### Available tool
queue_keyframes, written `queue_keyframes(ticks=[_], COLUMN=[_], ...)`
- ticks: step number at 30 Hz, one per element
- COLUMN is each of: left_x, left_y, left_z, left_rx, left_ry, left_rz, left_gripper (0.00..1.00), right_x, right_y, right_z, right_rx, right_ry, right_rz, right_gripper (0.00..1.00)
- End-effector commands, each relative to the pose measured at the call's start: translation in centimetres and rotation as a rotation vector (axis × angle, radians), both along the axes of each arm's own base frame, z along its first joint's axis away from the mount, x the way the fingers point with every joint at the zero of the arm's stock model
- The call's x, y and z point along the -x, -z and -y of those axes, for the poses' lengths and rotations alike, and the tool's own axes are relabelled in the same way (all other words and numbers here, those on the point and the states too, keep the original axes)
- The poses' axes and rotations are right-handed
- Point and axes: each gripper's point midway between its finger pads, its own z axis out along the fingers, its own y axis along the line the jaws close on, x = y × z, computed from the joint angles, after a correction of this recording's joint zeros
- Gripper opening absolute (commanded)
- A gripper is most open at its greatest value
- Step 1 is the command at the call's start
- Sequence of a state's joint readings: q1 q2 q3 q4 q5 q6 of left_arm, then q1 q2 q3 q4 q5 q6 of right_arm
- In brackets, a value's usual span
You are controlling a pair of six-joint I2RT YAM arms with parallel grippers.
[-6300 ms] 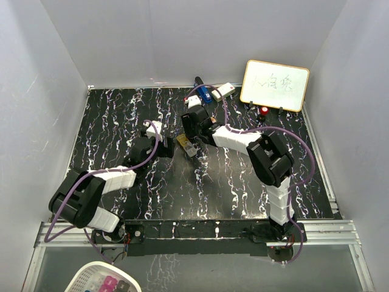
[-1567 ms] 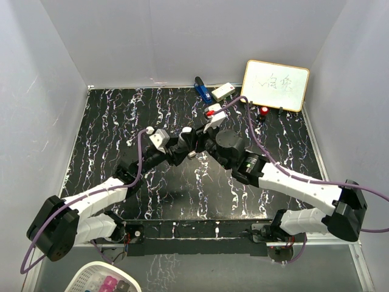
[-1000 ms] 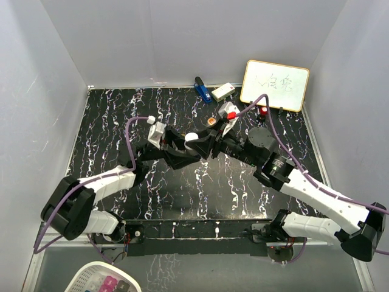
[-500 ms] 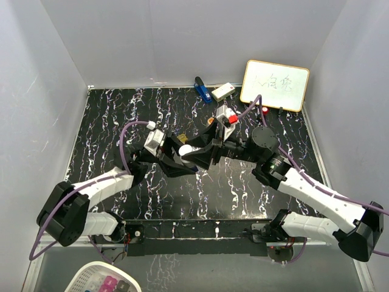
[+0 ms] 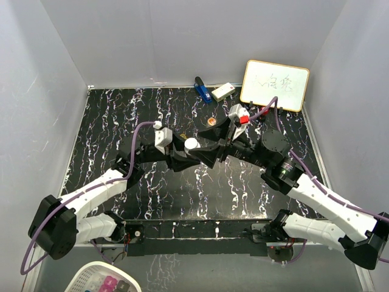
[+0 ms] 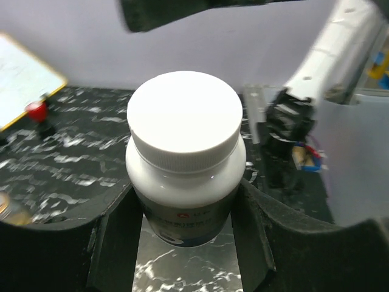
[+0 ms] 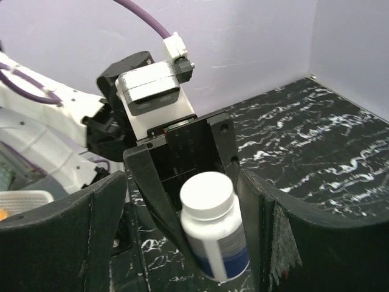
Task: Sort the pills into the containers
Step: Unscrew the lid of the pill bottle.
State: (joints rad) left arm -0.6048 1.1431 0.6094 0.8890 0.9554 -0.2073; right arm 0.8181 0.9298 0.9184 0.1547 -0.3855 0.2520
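Bottle first: it is white plastic with a dark label and a wide white cap. It stands upright between the left fingers, which are closed on its body just below the shoulder. In the top view it sits over the middle of the surface, lifted well clear of it.

Expect it to be stiff and light. The glossy round wall is likely to slip or turn under a loose pinch. You cannot see what is inside, so allow for the weight shifting if pills roll.

The cap's skirt is finely ribbed, and that is your best hold. Take it across the widest part, square to the axis, and keep the left hold firm on the label band so the body does not spin.

The right fingers are spread wide on either side of the bottle, with a gap showing to the cap, so they are touching nothing. The amber bottle lies on the surface behind, well apart.
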Motion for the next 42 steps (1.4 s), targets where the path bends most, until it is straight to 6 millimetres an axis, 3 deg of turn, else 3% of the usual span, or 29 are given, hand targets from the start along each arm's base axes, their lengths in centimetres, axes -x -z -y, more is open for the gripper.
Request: queue_keyframes(ticks=[1,7,11,22,28,42], left_x=[-4.8,-7.4,-7.8,-7.8,-8.0,-7.7], left_y=[-0.3,0.3,0.8,1.5,1.7,1.4], left_z=[-0.8,-2.1,-2.3,-2.3,-2.2,-2.0], left_rx=[-0.05,-0.08,-0.097,-0.106,-0.111,-0.091], left_ry=[-0.279,-0.442,-0.468,-0.472,-0.473,-0.456], left_rz=[0.03,0.06,0.069,0.065,0.062,0.057], left_gripper=[0.0,0.0,0.0,0.0,0.0,0.0], right_x=[-2.4,-6.4,-7.5,-8.7,-8.3,-8.8], right_y=[-1.0,0.8,1.2,2.4,1.8,2.6], right_z=[1.5,2.6,2.2,0.1,-0.7,-2.1], right_rx=[0.007,0.098,0.143,0.156,0.125,0.121], right_ry=[0.165,0.471,0.587,0.632,0.594,0.58], right_rz=[0.021,0.016,0.04,0.059,0.068,0.049], right_gripper=[0.7,0.65,0.65,0.7,0.71,0.67])
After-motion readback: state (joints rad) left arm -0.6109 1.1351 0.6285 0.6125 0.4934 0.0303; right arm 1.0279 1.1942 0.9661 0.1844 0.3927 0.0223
